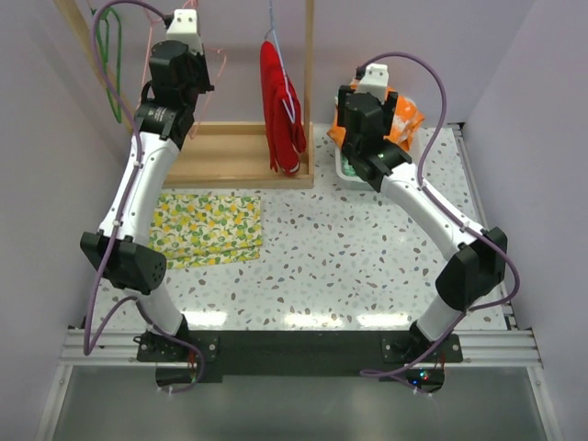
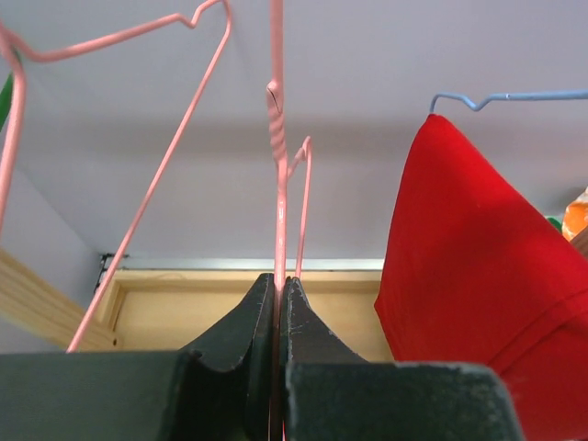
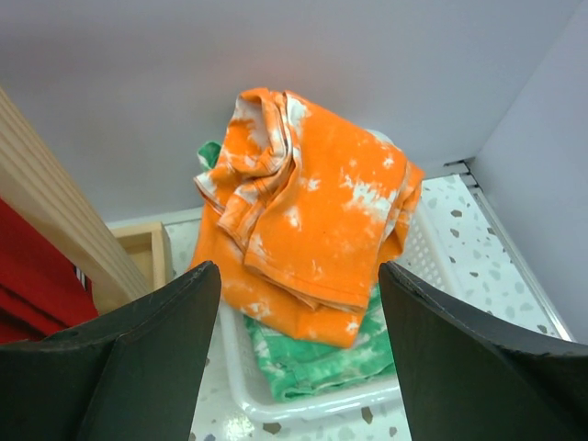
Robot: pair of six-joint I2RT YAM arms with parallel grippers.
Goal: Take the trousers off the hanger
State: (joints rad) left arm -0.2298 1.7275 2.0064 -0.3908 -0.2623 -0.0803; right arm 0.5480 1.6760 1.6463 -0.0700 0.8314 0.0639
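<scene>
The red trousers [image 1: 280,106] hang on a blue wire hanger [image 1: 273,28] from the wooden rack; they also show at the right of the left wrist view [image 2: 478,257]. The orange trousers [image 3: 317,220] lie on the green trousers [image 3: 317,363] in a white basket [image 3: 303,404], also seen in the top view [image 1: 409,115]. My left gripper [image 2: 278,280] is shut on a bare pink wire hanger [image 2: 277,165], up at the rack's left. My right gripper [image 3: 299,276] is open and empty, high above the basket.
The wooden rack base [image 1: 234,156] lies at the back, with its upright post [image 1: 310,92] between the red trousers and the basket. A yellow lemon-print cloth [image 1: 207,230] lies flat front left. A green hanger [image 1: 108,64] hangs far left.
</scene>
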